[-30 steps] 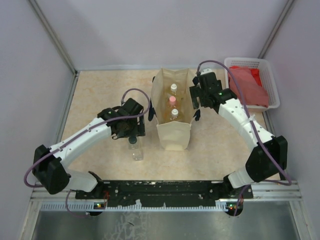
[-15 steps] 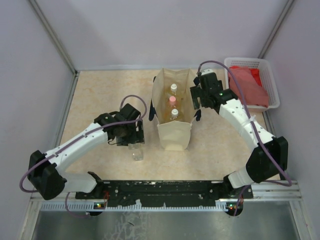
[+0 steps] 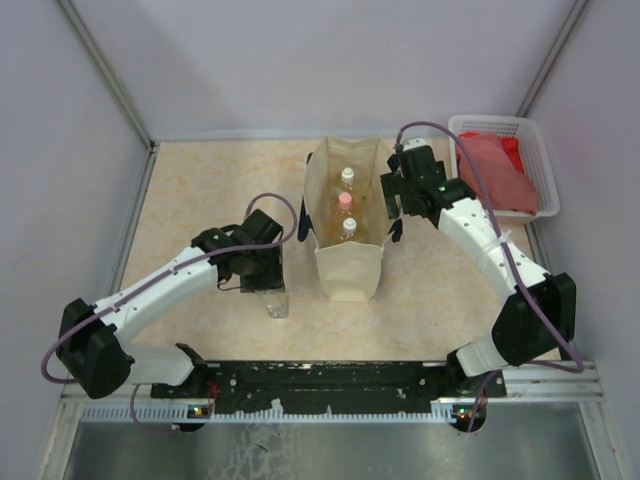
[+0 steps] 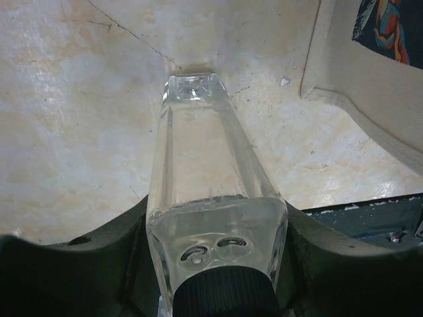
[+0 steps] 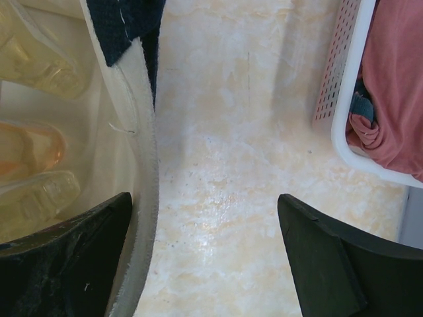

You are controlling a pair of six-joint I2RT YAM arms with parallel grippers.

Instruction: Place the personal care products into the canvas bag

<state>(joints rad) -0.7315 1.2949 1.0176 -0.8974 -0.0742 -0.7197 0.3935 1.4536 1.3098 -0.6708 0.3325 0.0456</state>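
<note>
A clear bottle point(image 3: 276, 303) point(image 4: 210, 191) with a dark cap point(image 4: 225, 296) stood on the table point(image 3: 200, 190), just left of the canvas bag's near corner and apart from it. The left gripper point(image 3: 264, 274) point(image 4: 218, 221) was down over its top. In the left wrist view the dark fingers point(image 4: 99, 257) lay against both sides of the bottle's shoulder, so the jaws were closed on the bottle, and its square base pointed away toward the tabletop.

The canvas bag point(image 3: 348, 270) point(image 5: 147, 172) stood upright and open at the middle of the table. Three bottles of amber liquid point(image 3: 345, 203) stood in a row inside it: white cap at the far end, pink cap in the middle, white cap nearest. In the right wrist view they showed plainly inside the open bag.

The right gripper point(image 3: 392, 197) point(image 5: 205, 257) hung at the bag's right rim. Its fingers point(image 5: 330, 264) were spread wide with nothing between them but the bag's wall and bare table. One finger sat on the inner side of the wall, the other outside over the table. The navy strap point(image 5: 125, 26) hung at the top of that wall.

To the right, well apart from the bag, a white basket point(image 3: 533, 128) point(image 5: 338, 99) held a red cloth point(image 3: 495, 170) point(image 5: 400, 86)
</note>
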